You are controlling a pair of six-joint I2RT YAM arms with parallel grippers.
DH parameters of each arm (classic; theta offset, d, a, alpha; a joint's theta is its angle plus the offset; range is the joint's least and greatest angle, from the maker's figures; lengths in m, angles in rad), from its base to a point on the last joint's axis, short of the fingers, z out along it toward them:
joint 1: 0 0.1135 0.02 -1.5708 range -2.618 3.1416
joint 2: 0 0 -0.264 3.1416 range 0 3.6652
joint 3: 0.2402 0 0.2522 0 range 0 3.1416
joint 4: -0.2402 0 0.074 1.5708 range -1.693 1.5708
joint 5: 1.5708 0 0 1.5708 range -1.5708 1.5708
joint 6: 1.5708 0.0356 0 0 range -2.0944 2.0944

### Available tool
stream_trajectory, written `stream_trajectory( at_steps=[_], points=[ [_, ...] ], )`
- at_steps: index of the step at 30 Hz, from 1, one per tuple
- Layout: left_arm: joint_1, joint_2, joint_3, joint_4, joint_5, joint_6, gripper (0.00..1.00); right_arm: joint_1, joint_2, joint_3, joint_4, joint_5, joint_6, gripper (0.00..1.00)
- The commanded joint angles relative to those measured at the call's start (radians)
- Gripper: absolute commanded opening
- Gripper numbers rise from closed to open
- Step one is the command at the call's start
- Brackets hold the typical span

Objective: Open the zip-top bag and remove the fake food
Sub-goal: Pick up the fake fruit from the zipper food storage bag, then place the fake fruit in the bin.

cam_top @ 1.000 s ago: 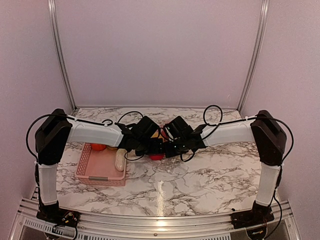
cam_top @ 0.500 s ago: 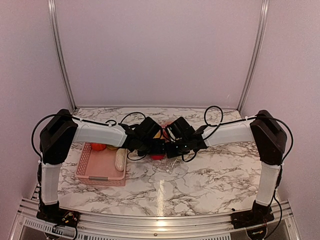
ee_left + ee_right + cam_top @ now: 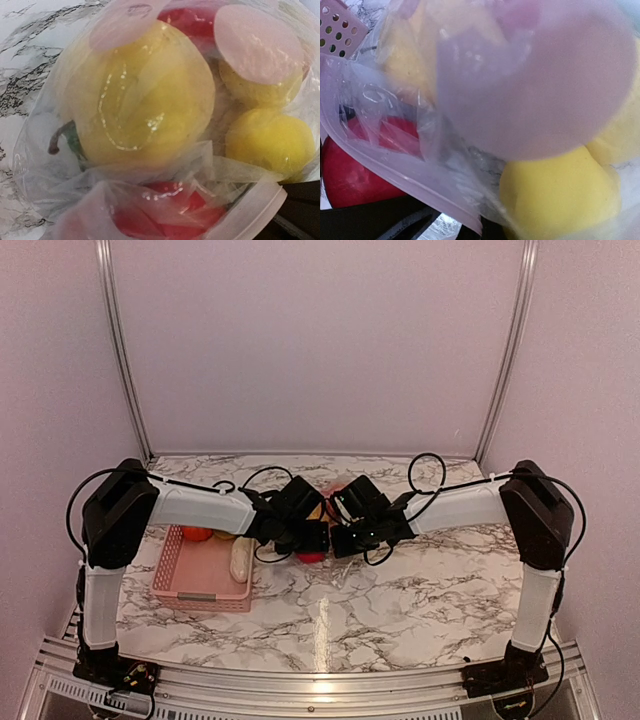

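Observation:
The zip-top bag point(image 3: 338, 562) lies at the table's middle between my two grippers. In the left wrist view the bag point(image 3: 45, 165) fills the frame, its zip strip point(image 3: 250, 212) at the lower right. The fake food inside is a big yellow pepper point(image 3: 145, 95), two yellow lemons point(image 3: 270, 140) and red pieces point(image 3: 165, 210). A red fruit point(image 3: 312, 554) shows from above. My left gripper point(image 3: 316, 534) and right gripper point(image 3: 336, 537) meet at the bag's mouth. Plastic bunches at both pairs of jaws but a dark finger shows in each wrist view. In the right wrist view the zip strip point(image 3: 395, 172) runs down to my dark finger.
A pink perforated basket point(image 3: 200, 588) stands left of the bag, with an orange piece point(image 3: 196, 534) and a whitish piece point(image 3: 239, 558) in it. Its corner point(image 3: 337, 27) shows in the right wrist view. Metal rails run along the near edge and back corners.
Both grippers have shifted slightly right and a little to the front over the bag. The bag and the basket stay where they were.

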Motion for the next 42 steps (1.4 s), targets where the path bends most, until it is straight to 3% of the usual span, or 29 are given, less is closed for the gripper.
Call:
stream_trajectory(
  at_steps=[1, 27, 42],
  points=[
    [0.001, -0.064, -0.002, -0.026, 0.008, 0.022, 0.66, -0.008, -0.006, 0.001, -0.016, -0.007, 0.009, 0.00],
    [-0.012, -0.282, -0.115, -0.075, 0.041, 0.033, 0.62, -0.008, -0.046, 0.019, -0.021, -0.016, 0.013, 0.00],
    [-0.005, -0.537, -0.267, -0.171, -0.072, 0.009, 0.62, -0.005, -0.116, 0.037, -0.023, -0.087, 0.005, 0.00]
  ],
)
